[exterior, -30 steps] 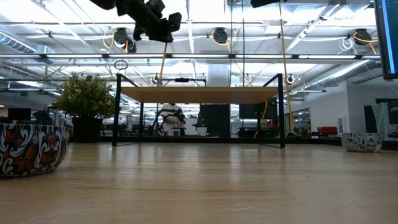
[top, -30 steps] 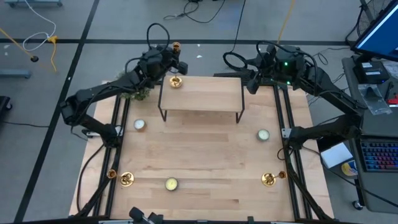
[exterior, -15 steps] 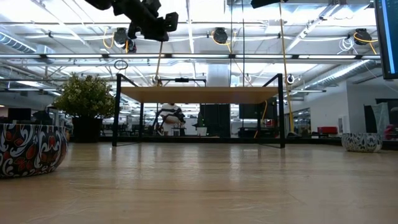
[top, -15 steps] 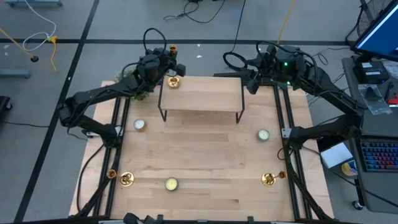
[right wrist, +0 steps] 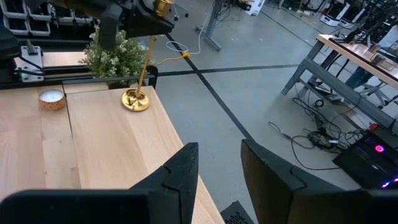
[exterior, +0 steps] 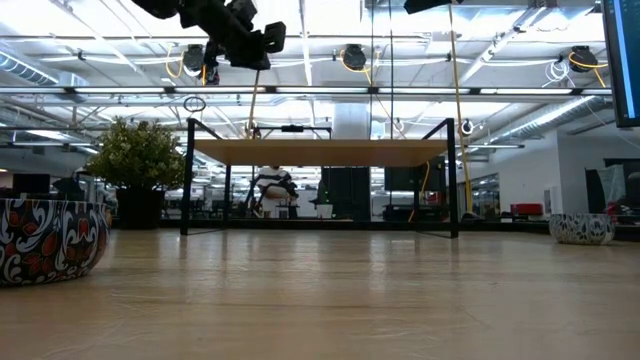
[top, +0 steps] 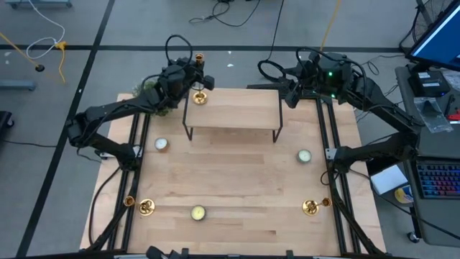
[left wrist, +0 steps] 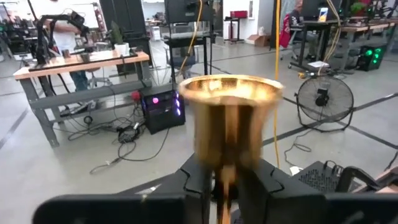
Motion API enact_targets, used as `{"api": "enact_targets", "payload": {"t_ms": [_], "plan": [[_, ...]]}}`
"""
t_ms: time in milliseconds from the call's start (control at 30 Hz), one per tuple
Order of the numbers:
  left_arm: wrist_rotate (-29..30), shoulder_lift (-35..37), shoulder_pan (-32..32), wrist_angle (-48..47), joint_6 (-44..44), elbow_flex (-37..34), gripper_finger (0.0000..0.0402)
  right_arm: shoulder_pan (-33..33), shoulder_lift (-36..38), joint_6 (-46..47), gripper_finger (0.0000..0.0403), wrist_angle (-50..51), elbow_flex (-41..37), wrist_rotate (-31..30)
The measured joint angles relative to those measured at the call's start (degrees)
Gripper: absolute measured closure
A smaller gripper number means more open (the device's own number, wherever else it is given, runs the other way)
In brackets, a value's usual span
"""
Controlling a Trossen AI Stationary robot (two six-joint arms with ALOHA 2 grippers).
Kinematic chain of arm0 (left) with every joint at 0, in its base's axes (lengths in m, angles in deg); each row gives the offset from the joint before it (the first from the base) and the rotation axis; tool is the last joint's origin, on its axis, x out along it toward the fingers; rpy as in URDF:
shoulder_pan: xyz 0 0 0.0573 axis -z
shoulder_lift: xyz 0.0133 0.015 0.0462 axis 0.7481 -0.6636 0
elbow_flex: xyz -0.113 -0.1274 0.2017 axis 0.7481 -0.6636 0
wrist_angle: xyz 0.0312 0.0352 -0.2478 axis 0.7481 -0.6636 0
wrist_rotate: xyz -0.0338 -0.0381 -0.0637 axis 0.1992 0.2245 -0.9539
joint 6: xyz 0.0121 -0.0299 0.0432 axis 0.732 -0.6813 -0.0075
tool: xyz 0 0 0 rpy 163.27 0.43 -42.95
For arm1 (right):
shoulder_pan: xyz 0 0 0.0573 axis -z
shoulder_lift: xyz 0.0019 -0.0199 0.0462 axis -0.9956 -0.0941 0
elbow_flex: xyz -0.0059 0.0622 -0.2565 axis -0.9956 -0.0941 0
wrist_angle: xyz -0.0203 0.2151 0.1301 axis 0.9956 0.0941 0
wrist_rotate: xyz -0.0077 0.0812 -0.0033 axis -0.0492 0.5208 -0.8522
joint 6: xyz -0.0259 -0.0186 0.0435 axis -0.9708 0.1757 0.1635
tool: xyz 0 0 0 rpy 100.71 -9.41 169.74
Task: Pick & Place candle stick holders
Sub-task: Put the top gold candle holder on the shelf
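A tall brass candle stick holder [top: 199, 79] is at the far left corner of the raised wooden shelf [top: 233, 108], its round base [right wrist: 135, 99] down on the shelf top. My left gripper [top: 191, 74] is shut on its stem, below the flared cup [left wrist: 230, 99]. My right gripper [top: 290, 92] hovers open by the shelf's far right corner, with nothing between its fingers. Two shorter candle stick holders stand on the table, one at the near left [top: 146, 207] and one at the near right [top: 310, 207]. My left gripper pinches the thin stem [left wrist: 222, 194] just under the cup, between its two fingers [left wrist: 198, 182]. The fingers come in level from the table's left side and lie across the stem. The holder stands nearly upright, slightly tilted, with its base at the shelf top.
A green plant [top: 152, 101] stands beside the shelf's left end, under my left arm. Small candles in tins sit on the table at the left [top: 161, 144], at the right [top: 304, 155] and near the front [top: 197, 212]. The low view shows a patterned bowl [exterior: 50, 240] close by.
My left gripper has edged toward the table's left edge, keeping its hold on the stem. The tall candle stick holder has gone with it, so its base is now a little farther left on the shelf.
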Motion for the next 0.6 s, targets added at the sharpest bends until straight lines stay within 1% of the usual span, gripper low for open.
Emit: {"api": "enact_targets", "payload": {"t_ms": [233, 600], "plan": [[0.01, -0.08, 0.0, -0.16, 0.31, -0.63, 0.0352, 0.0, 0.0, -0.02, 0.0289, -0.02, 0.0, 0.16], [0.07, -0.08, 0.0, 0.25, 3.57, -0.65, 0.0353, 0.0, 0.0, -0.02, 0.0289, -0.02, 0.0, 0.22]]}}
